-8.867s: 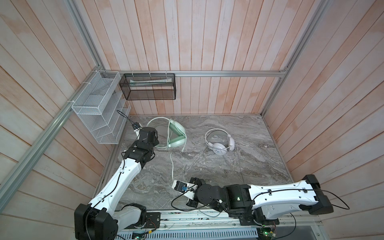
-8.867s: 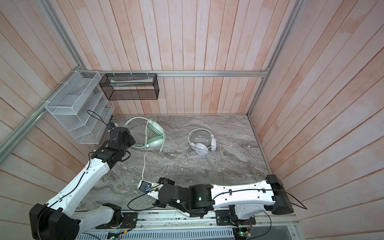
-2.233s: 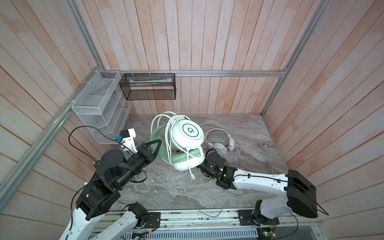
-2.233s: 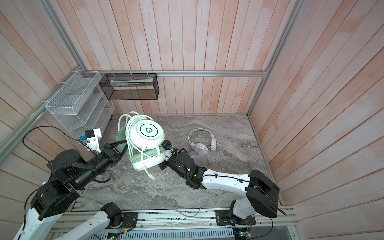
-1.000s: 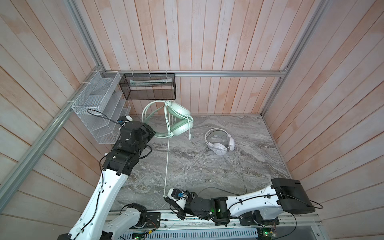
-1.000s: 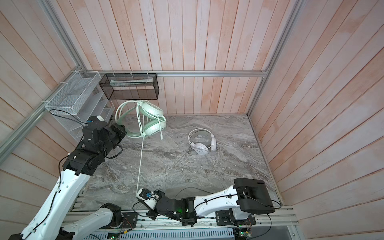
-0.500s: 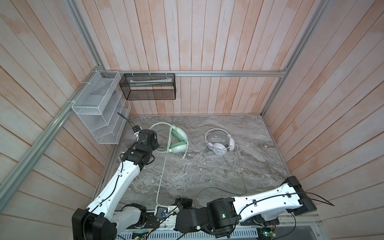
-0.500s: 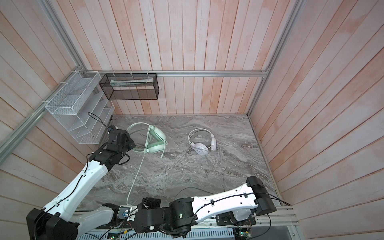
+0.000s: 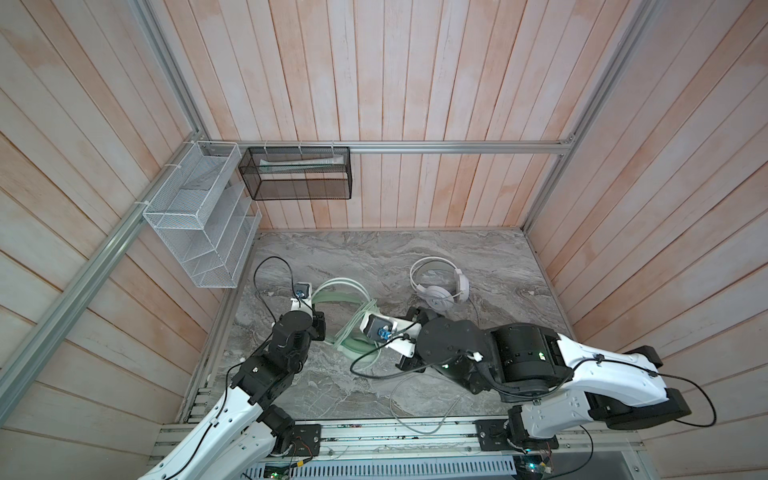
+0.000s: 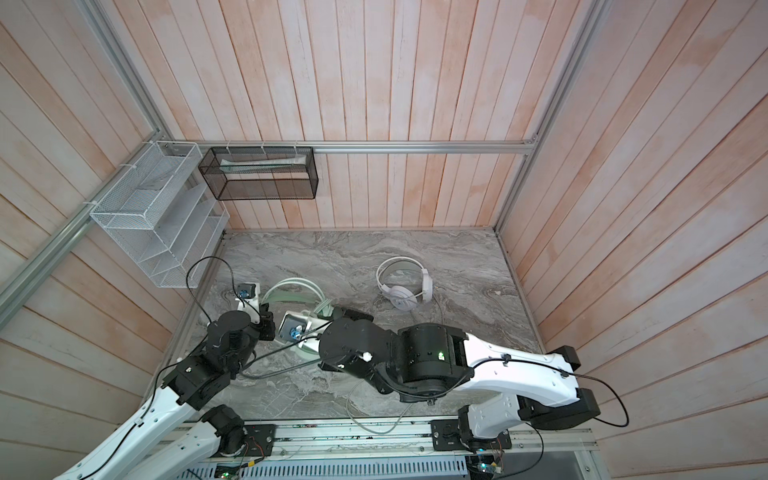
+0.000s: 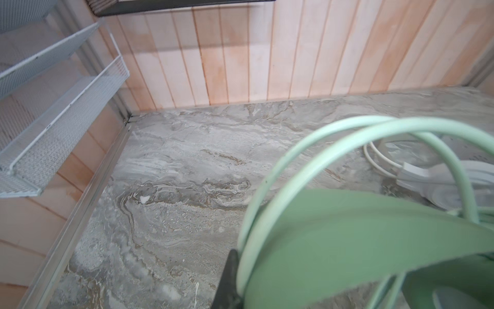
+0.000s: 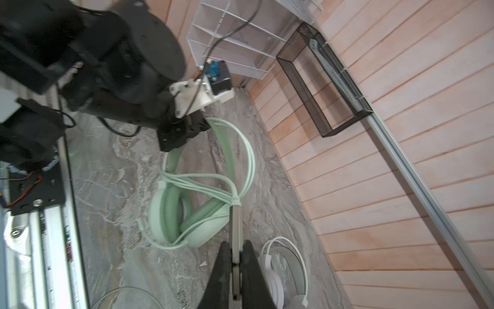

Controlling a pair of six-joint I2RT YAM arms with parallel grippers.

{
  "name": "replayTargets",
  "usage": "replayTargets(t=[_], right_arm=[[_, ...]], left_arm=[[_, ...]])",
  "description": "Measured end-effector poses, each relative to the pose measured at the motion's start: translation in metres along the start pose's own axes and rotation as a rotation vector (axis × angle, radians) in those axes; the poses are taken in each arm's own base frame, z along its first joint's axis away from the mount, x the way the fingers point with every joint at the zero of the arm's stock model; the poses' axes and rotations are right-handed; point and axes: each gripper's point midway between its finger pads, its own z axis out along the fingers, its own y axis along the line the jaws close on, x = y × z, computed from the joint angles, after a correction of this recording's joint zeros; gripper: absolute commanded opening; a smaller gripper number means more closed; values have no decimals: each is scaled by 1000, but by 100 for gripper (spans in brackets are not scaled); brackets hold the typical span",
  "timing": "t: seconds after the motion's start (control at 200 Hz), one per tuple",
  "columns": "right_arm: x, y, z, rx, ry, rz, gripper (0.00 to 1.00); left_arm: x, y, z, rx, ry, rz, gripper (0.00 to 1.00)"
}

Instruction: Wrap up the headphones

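The mint-green headphones [image 9: 337, 297] [image 10: 291, 297] lie at the table's left, with their cord looped several times over the cups [image 12: 203, 230] and bunched at one side. My left gripper [image 9: 319, 328] [image 11: 242, 270] is shut on their padded headband [image 11: 347, 235]; only one finger [image 11: 230, 278] shows. My right gripper [image 12: 235, 248] is shut on the cord's stiff end [image 12: 235, 222], just past the bunch; in both top views its fingertips are hidden under its wrist camera [image 9: 375, 327]. The white headphones [image 9: 440, 286] [image 10: 405, 286] [image 12: 275, 281] lie untouched at the right.
A white wire rack [image 9: 199, 224] hangs on the left wall and a black mesh basket [image 9: 297, 172] on the back wall. A pale cord loop [image 9: 415, 417] lies by the front rail, under my right arm. My left arm's black cable [image 9: 274, 266] arcs over the table's left edge.
My right gripper has swung from the front edge back up beside the green cups, bringing the cord end with it. The green headphones have shifted slightly toward the front, still in my left gripper.
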Motion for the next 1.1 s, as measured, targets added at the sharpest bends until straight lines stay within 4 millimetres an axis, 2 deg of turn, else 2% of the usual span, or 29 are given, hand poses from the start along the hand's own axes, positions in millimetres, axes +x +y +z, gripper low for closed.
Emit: replayTargets(t=[0.07, 0.18, 0.31, 0.385, 0.505, 0.675, 0.775, 0.94, 1.015, 1.1], right_arm=[[11, -25, 12, 55, 38, 0, 0], [34, -58, 32, 105, 85, 38, 0], [55, -73, 51, 103, 97, 94, 0], [62, -73, 61, 80, 85, 121, 0], [70, -71, 75, 42, 63, 166, 0], [72, -52, 88, -47, -9, 214, 0], [76, -41, 89, -84, -53, 235, 0], [90, -38, 89, -91, -120, 285, 0], [88, -33, 84, -111, -163, 303, 0], [83, -31, 78, -126, -214, 317, 0]], left_arm=[[-7, -5, -10, 32, -37, 24, 0], [-23, 0, -27, 51, -118, 4, 0], [-41, 6, -52, 95, -223, -51, 0], [-47, 7, -61, 115, -252, -59, 0], [-47, 0, -64, 162, -233, -47, 0], [-48, -10, -71, 241, -225, -89, 0], [-58, -14, -80, 288, -244, -129, 0], [-88, -28, -104, 425, -299, -204, 0], [-98, -30, -110, 455, -322, -242, 0], [-100, -32, -110, 472, -320, -274, 0]])
